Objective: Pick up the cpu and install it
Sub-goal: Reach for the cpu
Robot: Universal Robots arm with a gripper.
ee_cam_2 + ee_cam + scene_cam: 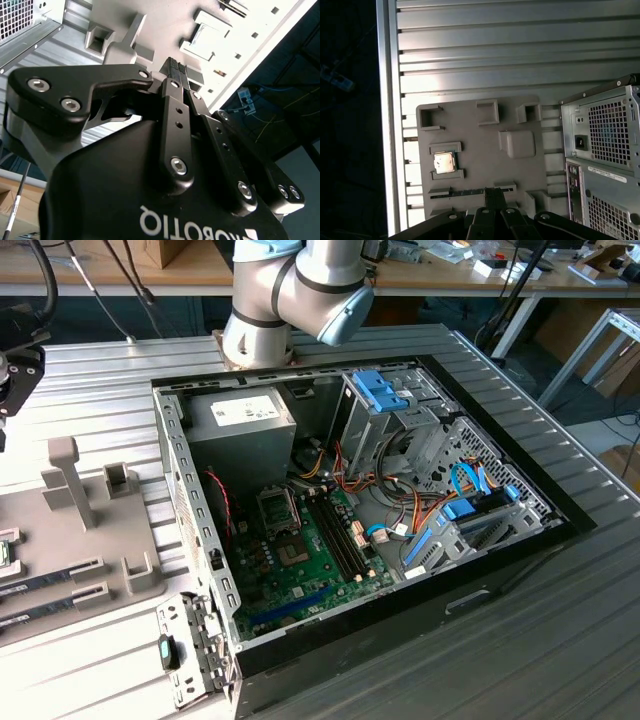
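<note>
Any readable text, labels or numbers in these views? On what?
Nothing quotable in full.
Power supply label: too small.
White sticker on the computer case rear: too small.
White lettering on the gripper body: upside down, cut by the picture's edge.
cpu top: nothing legible.

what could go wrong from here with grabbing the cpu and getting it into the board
1. The jaws stand shut and off to the side of the cpu, nearer the memory stick; a descent here could hit the wrong part.
2. The cpu sits between low walls of the grey tray, so a skewed grip may snag.
3. The socket lies deep in the case, with red wires close by.
</note>
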